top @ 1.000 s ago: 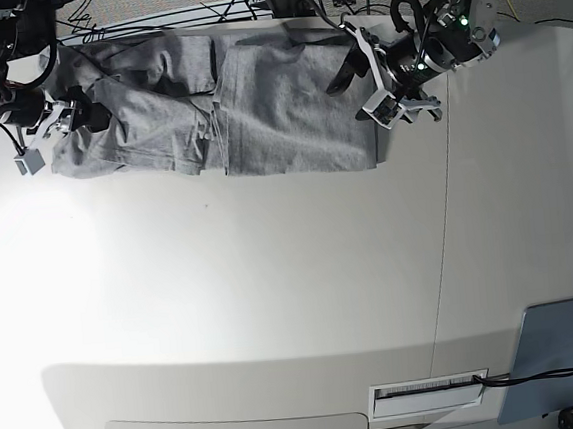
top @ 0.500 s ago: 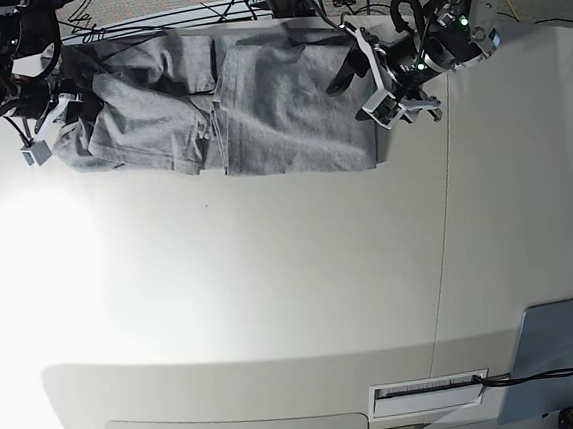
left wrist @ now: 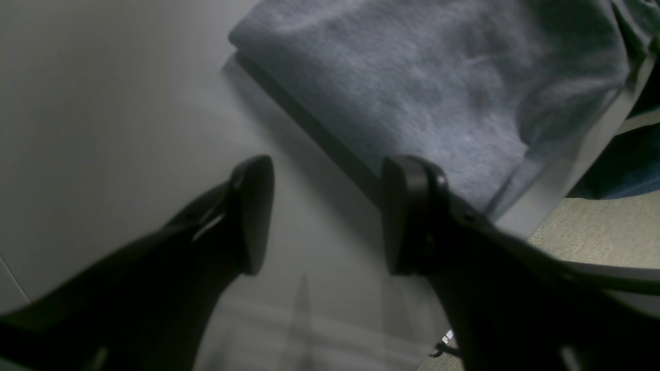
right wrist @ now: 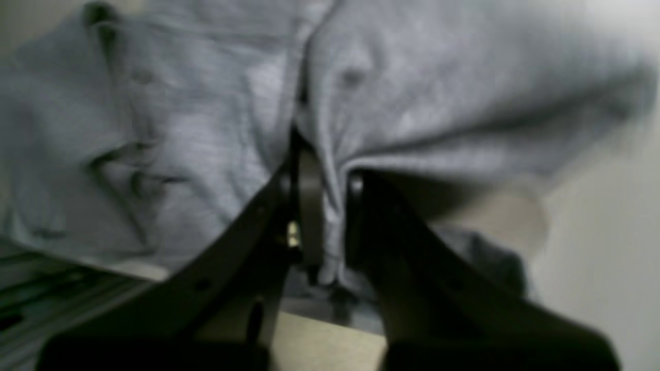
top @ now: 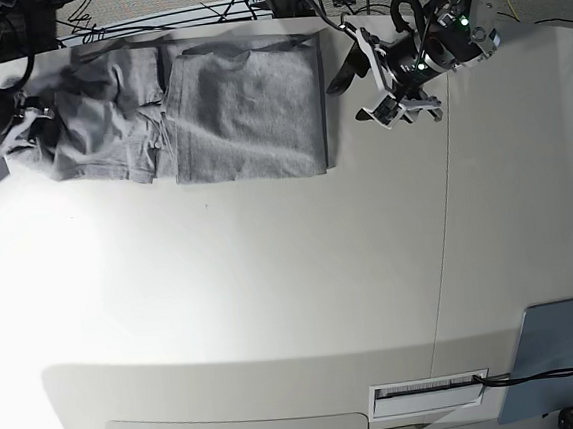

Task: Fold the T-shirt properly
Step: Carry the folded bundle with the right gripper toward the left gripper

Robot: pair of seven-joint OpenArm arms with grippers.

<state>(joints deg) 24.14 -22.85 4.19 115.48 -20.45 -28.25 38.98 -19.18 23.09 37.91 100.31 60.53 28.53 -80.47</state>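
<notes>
Base view records one T-shirt [top: 207, 106], heather grey, lying along the far edge of the white table [top: 272, 276], its long axis running left to right across the frame. Its right-hand portion is a flat, squared panel; its left-hand portion is bunched and creased, drawn toward the frame's left edge. Which end is collar and which is hem cannot be determined, and no lettering shows on the upper face. Two grippers are counted. Right gripper [right wrist: 325, 206], at the frame's left in the base view, is clenched on a ridge of the T-shirt's cloth; the right wrist view shows the fabric pinched between the two dark fingers [right wrist: 309, 196], though that view is blurred and the cloth's far extent is out of focus. In the base view this gripper is partly cut off by the frame edge and hard to separate from the dark cabling behind it. Left gripper [left wrist: 325, 216] stands released, its two fingers wide apart over bare table, just beside the T-shirt's squared end and not touching it. One of its fingers overlaps the cloth's corner in the left wrist view. One grey-blue panel [top: 559, 351] lies at the near right corner, well apart from the garment, and partly cut off.
</notes>
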